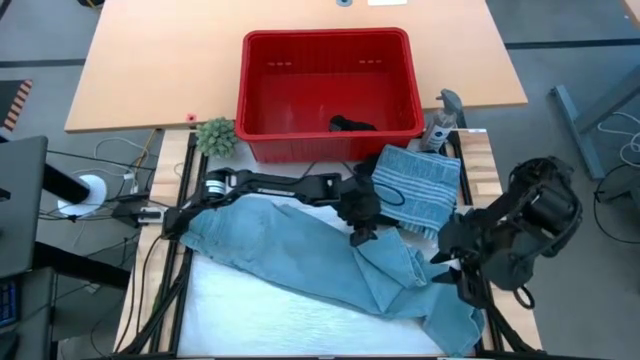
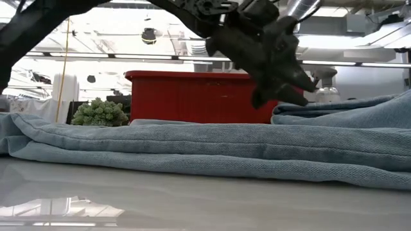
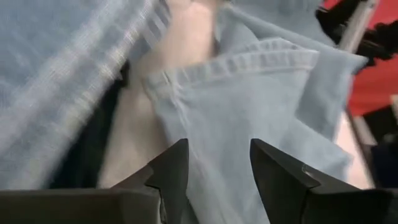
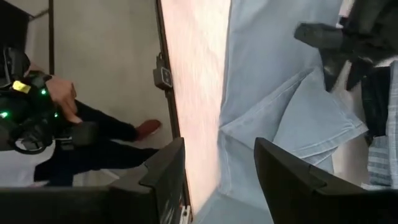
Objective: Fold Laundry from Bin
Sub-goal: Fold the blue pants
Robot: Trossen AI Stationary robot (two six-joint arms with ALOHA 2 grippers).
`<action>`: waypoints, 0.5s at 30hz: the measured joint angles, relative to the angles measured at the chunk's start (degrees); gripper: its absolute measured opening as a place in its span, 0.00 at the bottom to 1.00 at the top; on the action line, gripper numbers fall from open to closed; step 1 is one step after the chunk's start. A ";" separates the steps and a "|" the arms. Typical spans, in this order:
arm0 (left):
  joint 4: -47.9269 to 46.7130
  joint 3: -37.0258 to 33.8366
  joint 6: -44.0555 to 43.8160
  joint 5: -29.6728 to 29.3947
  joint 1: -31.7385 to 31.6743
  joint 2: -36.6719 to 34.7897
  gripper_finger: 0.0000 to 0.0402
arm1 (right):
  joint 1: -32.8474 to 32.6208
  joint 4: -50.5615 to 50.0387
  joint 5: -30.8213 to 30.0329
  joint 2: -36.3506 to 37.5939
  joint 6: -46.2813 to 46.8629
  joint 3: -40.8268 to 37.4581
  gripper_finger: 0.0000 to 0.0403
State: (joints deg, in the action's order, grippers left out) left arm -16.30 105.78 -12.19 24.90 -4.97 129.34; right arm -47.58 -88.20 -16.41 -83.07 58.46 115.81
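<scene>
Currently, the left end effector (image 1: 362, 228) is hovering open and empty over the denim jeans (image 1: 300, 255) lying spread across the table (image 1: 240, 315) before the red bin (image 1: 325, 90), presumably positioning for a fold, while the right end effector (image 1: 450, 262) is waiting open alongside.

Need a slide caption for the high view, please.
Left gripper hovers open over light blue denim jeans beside a striped blue-grey cloth, before the red plastic bin.
</scene>
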 joint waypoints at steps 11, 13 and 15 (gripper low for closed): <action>-1.11 2.79 1.27 -2.44 0.48 5.40 0.41 | -1.96 0.58 -0.80 -1.72 0.19 0.00 0.54; -0.35 2.79 1.22 -2.73 0.61 6.06 0.41 | -1.91 0.78 -0.85 -1.99 0.19 0.00 0.54; -0.80 2.78 0.93 -2.67 0.62 6.15 0.41 | -1.96 1.02 -0.86 -2.29 0.19 0.00 0.54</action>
State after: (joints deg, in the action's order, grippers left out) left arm -17.10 108.56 -11.26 22.23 -4.35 135.49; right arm -49.54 -87.18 -17.28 -85.36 58.65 115.81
